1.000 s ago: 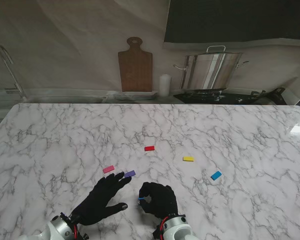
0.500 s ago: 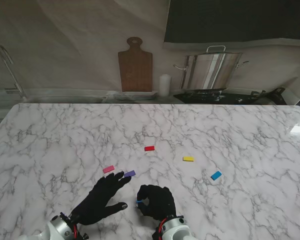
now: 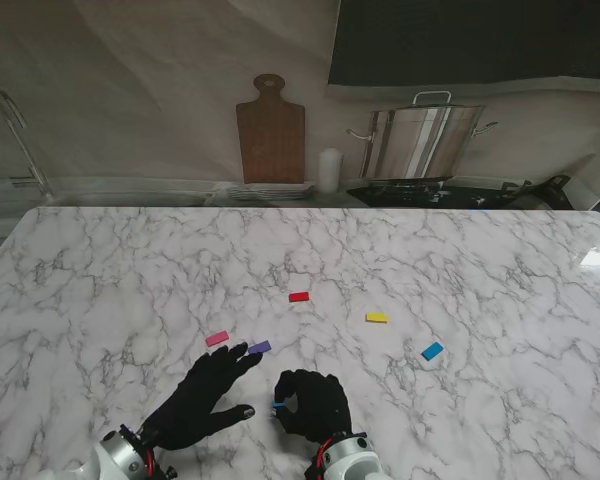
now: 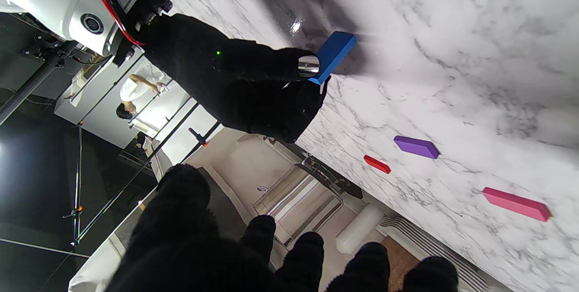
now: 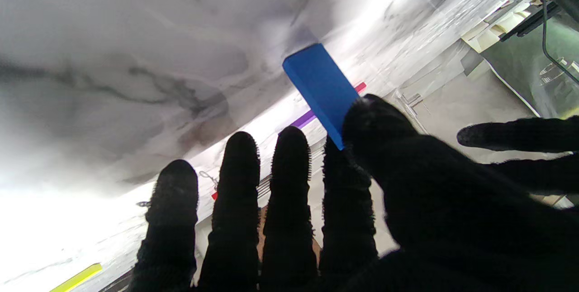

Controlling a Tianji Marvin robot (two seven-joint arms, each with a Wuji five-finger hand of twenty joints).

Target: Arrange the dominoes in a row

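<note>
Marble table (image 3: 480, 250) (grey-veined) meets a wall-side steel pot (image 3: 420, 140).

You have a white marble table (image 3: 460, 250) with grey veining before you, a bright glare at its far right corner. Behind the table's far edge hangs a pale draped backdrop (image 3: 130, 90). Against that backdrop leans a wooden cutting board (image 3: 271, 130), with a stack of white plates (image 3: 270, 190) at its foot and a white candle (image 3: 328, 170) just beside it. Right of the candle stands a steel stockpot (image 3: 420, 140), under a dark panel (image 3: 470, 40).
</note>
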